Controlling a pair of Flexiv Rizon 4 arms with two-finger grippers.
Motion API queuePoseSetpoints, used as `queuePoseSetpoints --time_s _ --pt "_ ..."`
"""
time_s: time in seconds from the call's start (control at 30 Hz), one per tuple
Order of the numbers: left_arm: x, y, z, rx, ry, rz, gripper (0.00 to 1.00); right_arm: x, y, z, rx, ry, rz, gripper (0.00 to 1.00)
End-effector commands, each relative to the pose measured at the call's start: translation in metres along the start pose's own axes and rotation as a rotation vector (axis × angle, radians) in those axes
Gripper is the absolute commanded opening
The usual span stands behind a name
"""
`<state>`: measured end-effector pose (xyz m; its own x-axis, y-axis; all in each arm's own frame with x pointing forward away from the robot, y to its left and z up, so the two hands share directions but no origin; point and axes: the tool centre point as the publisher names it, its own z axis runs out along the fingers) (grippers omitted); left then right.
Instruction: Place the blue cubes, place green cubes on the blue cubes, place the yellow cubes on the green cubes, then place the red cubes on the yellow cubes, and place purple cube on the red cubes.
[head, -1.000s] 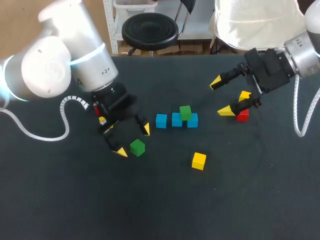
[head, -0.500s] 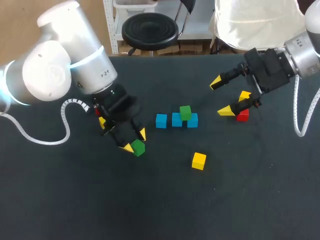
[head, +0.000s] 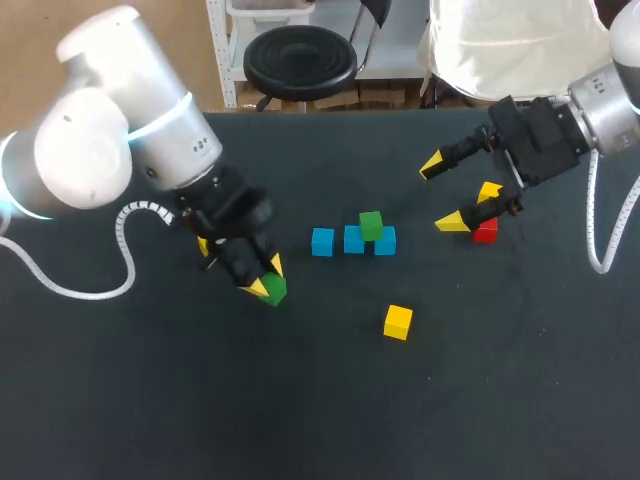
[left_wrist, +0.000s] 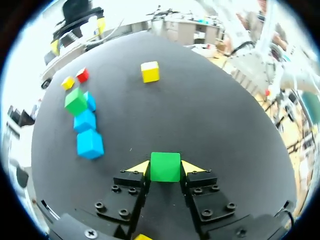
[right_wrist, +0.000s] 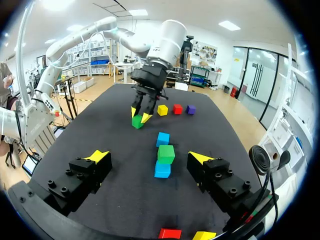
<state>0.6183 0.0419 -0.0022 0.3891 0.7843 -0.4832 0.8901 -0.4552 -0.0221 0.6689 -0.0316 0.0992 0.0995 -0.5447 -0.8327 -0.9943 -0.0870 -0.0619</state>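
Fingers (left_wrist: 139, 167) on the left now tight on green cube (left_wrist: 165, 166); right fingers (right_wrist: 199, 158) wide apart as before.

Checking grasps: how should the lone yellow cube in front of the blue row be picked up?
Grip the yellow cube by two opposite side faces, coming straight down. It lies flat, slightly turned, with bare table all round, so probably align the fingers with its faces.

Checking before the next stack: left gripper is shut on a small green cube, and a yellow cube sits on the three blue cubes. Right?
No: the head view shows a second green cube, not a yellow one, on the three blue cubes. The left gripper is shut on a small green cube, as said.
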Motion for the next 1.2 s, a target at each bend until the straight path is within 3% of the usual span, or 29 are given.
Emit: queuePoseSetpoints --time_s 0.03,0.27,0.43,0.73,1.2 --pt "-0.008 -0.014 -0.003 -0.069 0.054 -0.1 0.0 0.0 0.001 0.0 0.001 0.001 0.0 1.0" --pt "-0.016 -0.017 -0.012 -0.107 0.101 -0.122 0.0 0.0 0.001 0.0 0.001 0.001 0.0 1.0" --pt "-0.027 -0.013 -0.021 -0.132 0.073 -0.084 0.0 0.0 0.001 0.0 0.001 0.001 0.0 1.0" --pt "-0.046 0.003 -0.049 -0.226 0.035 -0.128 0.0 0.0 0.001 0.0 0.001 0.001 0.0 1.0" --pt "-0.046 0.003 -0.049 -0.226 0.035 -0.128 0.0 0.0 0.001 0.0 0.001 0.001 0.0 1.0"
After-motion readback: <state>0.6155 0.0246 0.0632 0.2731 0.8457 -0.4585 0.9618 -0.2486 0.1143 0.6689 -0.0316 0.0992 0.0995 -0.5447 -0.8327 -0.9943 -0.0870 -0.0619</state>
